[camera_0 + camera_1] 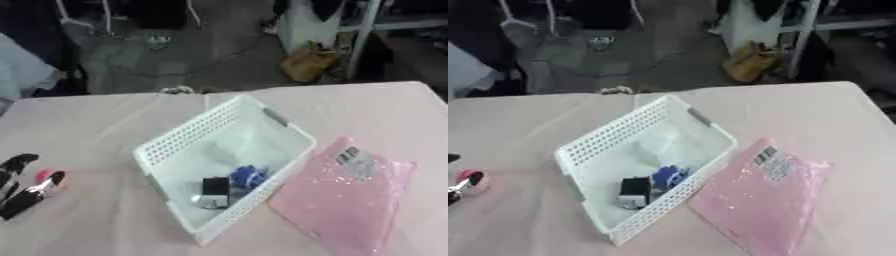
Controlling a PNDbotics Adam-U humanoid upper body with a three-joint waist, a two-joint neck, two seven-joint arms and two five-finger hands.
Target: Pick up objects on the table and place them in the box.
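A white perforated basket (179,138) sits askew in the middle of the pink table. Inside it lie a small black and silver object (214,192) and a blue object (248,176). A pink sparkly flat packet (346,197) with a barcode label lies on the table just right of the basket. My left hand (24,187) shows at the left edge, its black fingers open beside a small pink-red round object (471,180), low over the table and well left of the basket. My right hand shows in neither view.
The table's far edge (289,89) runs behind the basket, with floor, cables and a brown bag (306,62) beyond it. Bare tabletop lies between my left hand and the basket.
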